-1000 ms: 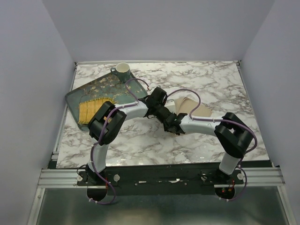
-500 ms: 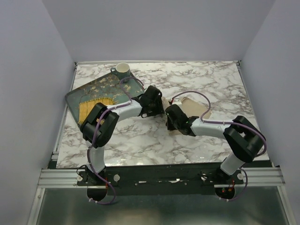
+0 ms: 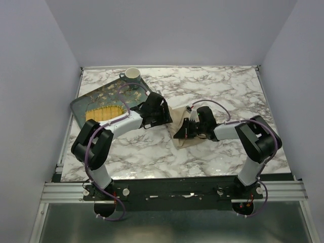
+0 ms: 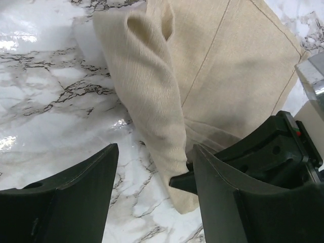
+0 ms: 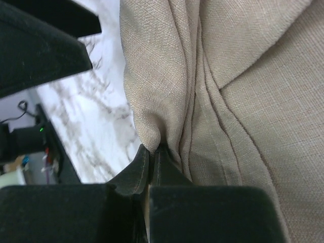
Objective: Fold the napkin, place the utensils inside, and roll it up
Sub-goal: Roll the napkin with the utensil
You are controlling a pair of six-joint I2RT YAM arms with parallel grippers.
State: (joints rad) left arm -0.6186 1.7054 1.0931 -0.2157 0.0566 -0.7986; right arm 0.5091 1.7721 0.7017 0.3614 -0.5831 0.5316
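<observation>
Napkin [image 3: 181,142] bunched near the tabletop's middle
Right gripper [image 5: 152,152] is pinched tight on a raised fold of the cloth, which gathers into ridges above it; left gripper [image 4: 154,149] hangs with its jaws spread wide and gripping nothing, the fold's end between its fingers

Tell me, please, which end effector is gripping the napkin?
The right end effector: shut on a napkin fold, whereas the left end effector stands open.
</observation>
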